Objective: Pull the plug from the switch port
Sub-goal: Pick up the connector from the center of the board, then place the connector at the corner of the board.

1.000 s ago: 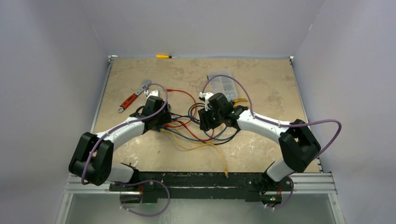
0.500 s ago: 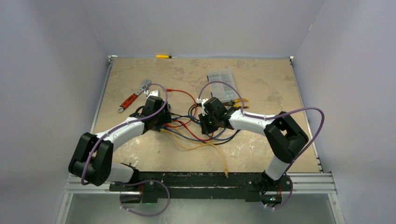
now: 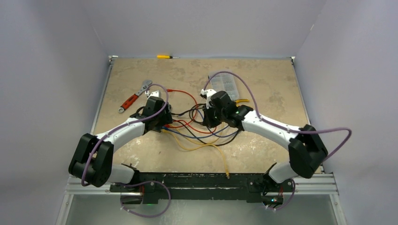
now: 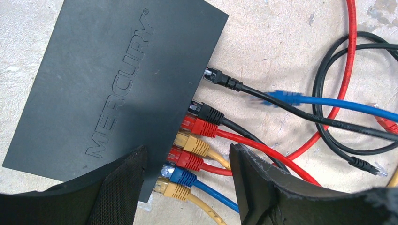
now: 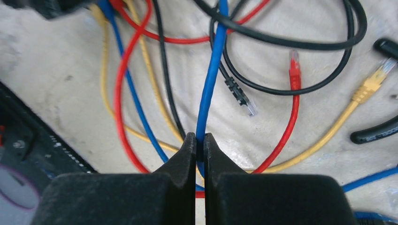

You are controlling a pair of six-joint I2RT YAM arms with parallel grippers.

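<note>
extraction looks like the step in hand, and it seems nearly done. the right gripper has its fingers pressed together on the blue cable, some way back from its end. the left gripper hangs spread over the port edge of the switch, one finger above the case and one above the other plugs, gripping nothing. in the left wrist view the blue plug shows blurred and apart from the ports, nose aimed back at the switch, cable running off to the right. i'd judge it out of its socket. the next move calls for carrying the cable further away without dragging the neighbouring leads, then letting go. the switch lies flat on the table, left of centre under the left gripper, with its port edge facing the right arm. its long axis follows the lettering, slanting from lower left to upper right in that wrist view.
</note>
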